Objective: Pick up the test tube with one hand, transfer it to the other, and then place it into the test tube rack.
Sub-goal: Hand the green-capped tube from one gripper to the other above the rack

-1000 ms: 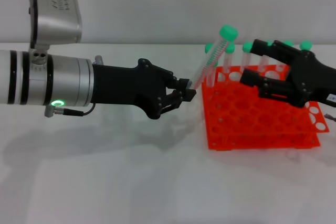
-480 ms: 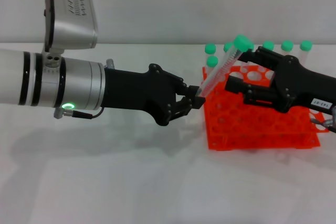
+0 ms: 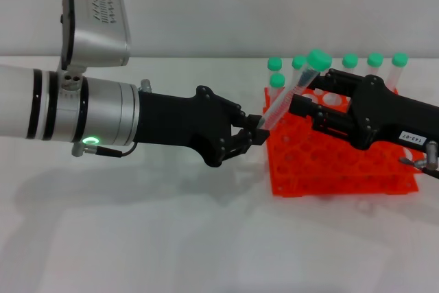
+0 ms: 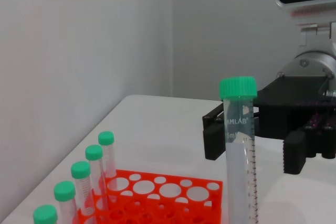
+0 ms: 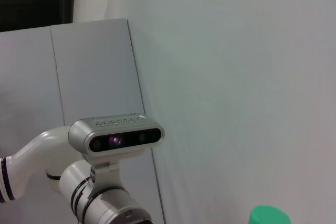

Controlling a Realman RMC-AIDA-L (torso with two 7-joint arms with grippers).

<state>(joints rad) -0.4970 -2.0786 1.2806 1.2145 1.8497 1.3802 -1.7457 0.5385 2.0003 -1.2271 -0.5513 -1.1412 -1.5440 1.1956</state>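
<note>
The test tube (image 3: 285,97) is a clear tube with a green cap (image 3: 317,57), leaning up and to the right over the left end of the orange test tube rack (image 3: 329,166). My left gripper (image 3: 258,132), on the silver forearm, is shut on the tube's lower end. My right gripper (image 3: 300,101), black with a white label, reaches in from the right at the tube's middle. In the left wrist view its fingers (image 4: 212,137) stand apart on either side of the tube (image 4: 239,150), open. The right wrist view shows only the cap (image 5: 269,216).
Several other green-capped tubes (image 3: 374,60) stand in the rack's back row, also seen in the left wrist view (image 4: 94,166) above the rack (image 4: 157,190). The rack sits on a white table (image 3: 171,238) against a pale wall.
My right gripper has moved slightly left until its fingers stand around the tube's middle. My left gripper has shifted slightly right, still holding the tube.
</note>
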